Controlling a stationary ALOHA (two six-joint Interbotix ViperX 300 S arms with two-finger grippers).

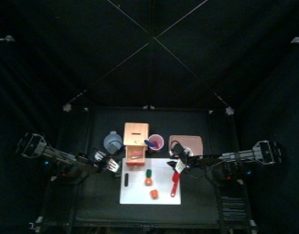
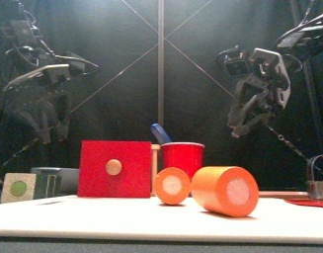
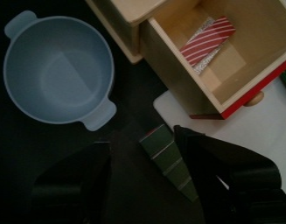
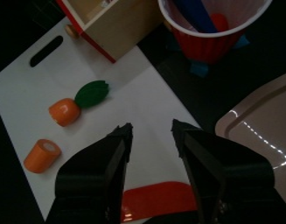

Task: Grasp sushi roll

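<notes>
Two orange carrot pieces [image 4: 65, 111] [image 4: 42, 156], one red cup [image 4: 215, 26], one blue pot [image 3: 58, 70]

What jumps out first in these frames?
In the front view, the two orange carrot pieces lie near and large on the white cutting board, with the red-fronted wooden box and a red cup just behind. The left wrist view looks into that box's open drawer, holding a red-and-white striped packet, beside a grey-blue bowl. Both end effectors hang open above the table, holding nothing.
</notes>
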